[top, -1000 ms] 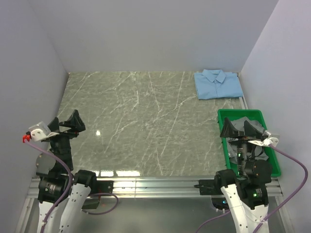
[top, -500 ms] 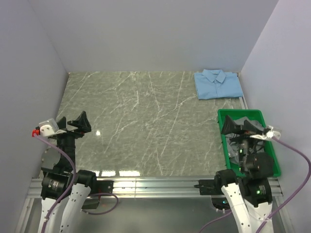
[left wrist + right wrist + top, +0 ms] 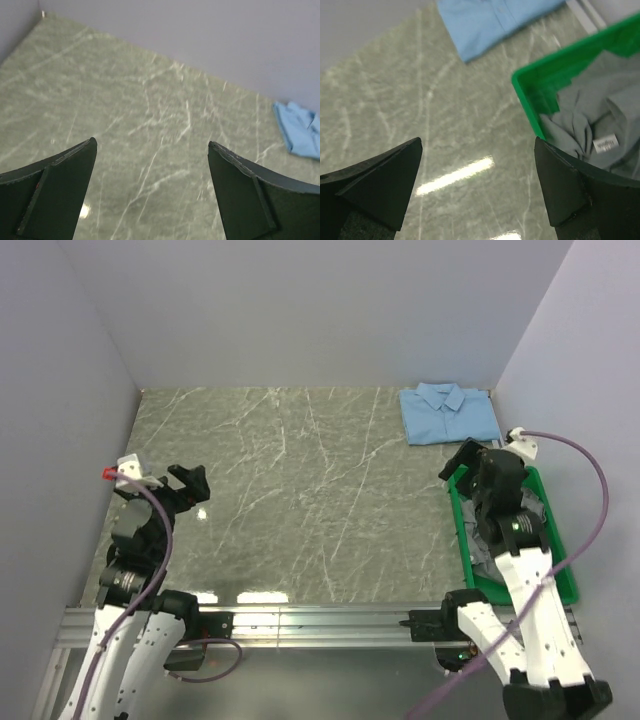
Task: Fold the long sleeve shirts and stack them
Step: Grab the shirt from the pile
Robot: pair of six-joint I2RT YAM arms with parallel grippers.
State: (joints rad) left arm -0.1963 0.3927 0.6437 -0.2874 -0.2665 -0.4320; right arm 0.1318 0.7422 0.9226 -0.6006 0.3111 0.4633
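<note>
The light blue shirt lies folded with its collar up at the back right corner of the table; it also shows in the left wrist view and the right wrist view. The grey shirt lies crumpled in the green tray, and in the right wrist view its white label shows. My right gripper is open and empty above the tray's far left corner. My left gripper is open and empty over the table's left side.
The green tray stands at the right edge near the side wall. Walls close off the table on the left, back and right. The marble tabletop lies between the two arms.
Both arms have reached forward. The right gripper moved from over the tray's far part to its far left corner. The left gripper moved right and away from the left wall.
</note>
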